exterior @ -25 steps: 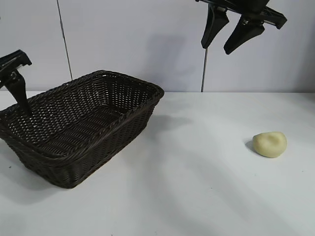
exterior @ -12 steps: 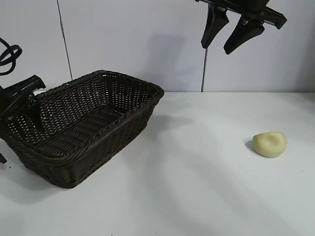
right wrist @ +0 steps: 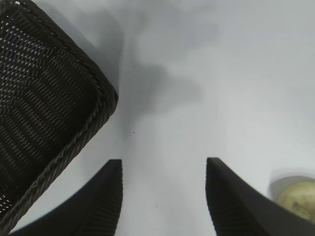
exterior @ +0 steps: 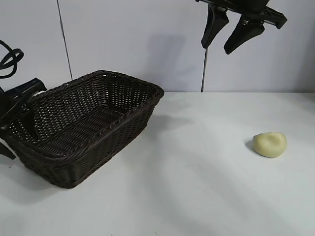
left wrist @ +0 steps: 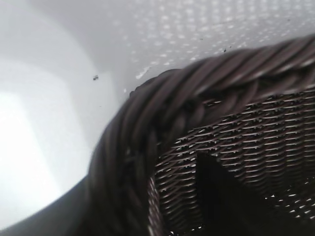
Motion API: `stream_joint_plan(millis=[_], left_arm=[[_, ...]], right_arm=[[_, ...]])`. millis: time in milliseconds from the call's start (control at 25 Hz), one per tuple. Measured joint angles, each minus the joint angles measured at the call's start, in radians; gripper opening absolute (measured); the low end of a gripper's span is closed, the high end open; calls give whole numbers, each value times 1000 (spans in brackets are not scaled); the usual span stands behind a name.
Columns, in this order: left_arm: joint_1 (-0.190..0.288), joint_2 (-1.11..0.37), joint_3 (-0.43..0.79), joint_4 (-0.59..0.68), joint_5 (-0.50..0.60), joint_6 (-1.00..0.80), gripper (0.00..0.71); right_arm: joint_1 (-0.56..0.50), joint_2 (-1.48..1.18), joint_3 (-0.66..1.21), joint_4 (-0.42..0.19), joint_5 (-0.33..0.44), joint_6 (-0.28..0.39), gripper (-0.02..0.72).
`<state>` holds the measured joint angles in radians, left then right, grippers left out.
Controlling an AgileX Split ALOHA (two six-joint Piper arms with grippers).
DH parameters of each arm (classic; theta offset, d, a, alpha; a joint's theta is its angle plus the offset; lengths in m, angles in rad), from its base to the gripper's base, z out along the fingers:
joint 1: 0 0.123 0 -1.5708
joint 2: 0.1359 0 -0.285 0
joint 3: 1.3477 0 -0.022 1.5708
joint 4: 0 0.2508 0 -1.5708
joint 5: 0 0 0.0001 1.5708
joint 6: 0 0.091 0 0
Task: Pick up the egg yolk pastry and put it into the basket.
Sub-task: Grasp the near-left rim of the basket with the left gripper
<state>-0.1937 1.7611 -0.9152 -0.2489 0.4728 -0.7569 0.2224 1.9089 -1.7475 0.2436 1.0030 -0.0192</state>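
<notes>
Exterior view shows the basket (exterior: 86, 130) at left, its rim straddled by the left gripper (exterior: 15, 123), grip uncertain. Right gripper (exterior: 230, 33), open and empty, hangs high above the egg yolk pastry (exterior: 269, 144); it is holding still.

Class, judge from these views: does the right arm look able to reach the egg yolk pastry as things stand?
Probably yes. The right gripper hangs open, high above the table, and the egg yolk pastry lies in the open with nothing around it.

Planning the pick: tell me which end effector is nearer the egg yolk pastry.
Right. The right end effector hangs high above the table, near the egg yolk pastry; the left end effector straddles the basket's left rim.
</notes>
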Motion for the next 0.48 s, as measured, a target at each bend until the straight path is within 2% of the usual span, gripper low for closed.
stream_joint_plan(millis=[160,280,480], left_arm=[[0,0,0,0,4,0,183],[0,0,0,-9,6,-10,120],[0,0,-3,-10,28,-8,108]], right_arm=[[0,0,0,0,0,0,381],[0,0,0,0,0,0,381],[0,0,0,0,0,0,381]])
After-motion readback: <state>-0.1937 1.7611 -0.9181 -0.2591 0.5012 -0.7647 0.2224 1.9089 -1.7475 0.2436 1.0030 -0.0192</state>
